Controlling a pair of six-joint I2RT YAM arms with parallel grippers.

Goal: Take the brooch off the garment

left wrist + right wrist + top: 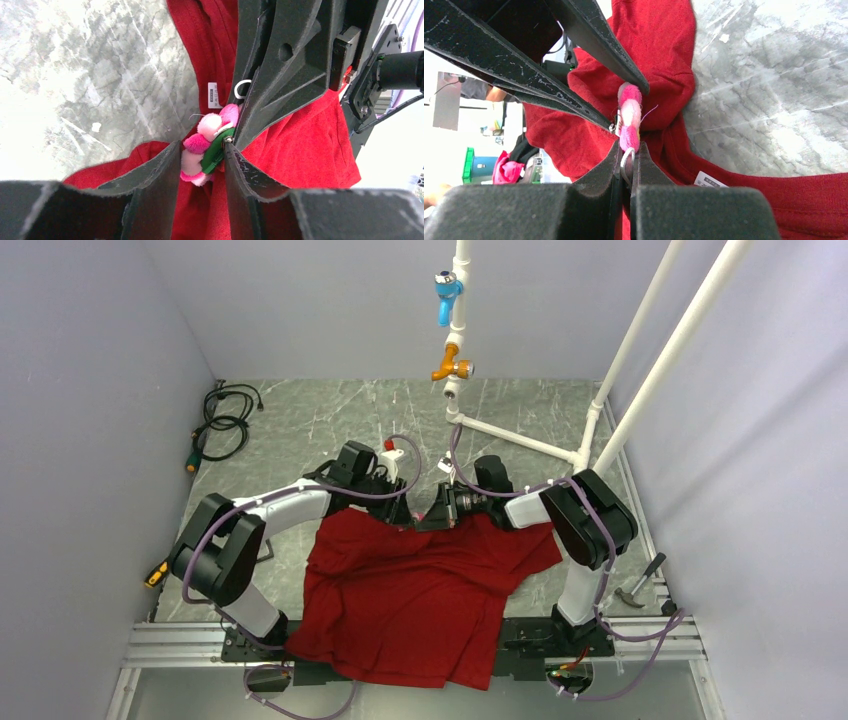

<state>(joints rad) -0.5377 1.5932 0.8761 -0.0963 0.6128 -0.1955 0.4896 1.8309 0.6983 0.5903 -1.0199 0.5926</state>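
Fingers (649, 172) of the right gripper (628, 150) stand almost together, with only a thin slit between them, and in this slit sits the metal ring (626, 165) of the brooch (630, 112). The ring is pinched from both sides. The brooch itself is a fluffy pink and white piece with a green part, and it rises from these fingertips.

The left gripper (202, 145) comes to the same brooch from the opposite side. Its fingers (160, 170) keep a narrow gap, the brooch fills this gap, and it touches both inner faces. In the right wrist view the two left fingertips meet the brooch at its upper end and at its side.

The brooch sits at the collar of the garment (420, 600), just beside the small white label (215, 95). The red cloth is bunched up around it.

In the top view the garment lies on the grey marbled table (300, 420) between the two arms. Its collar is at the far side, where both grippers meet, and its lower edge reaches over the base rail. A coiled black cable (225, 420) lies at the far left, well apart, and a hammer (640, 585) lies near the right arm's base.
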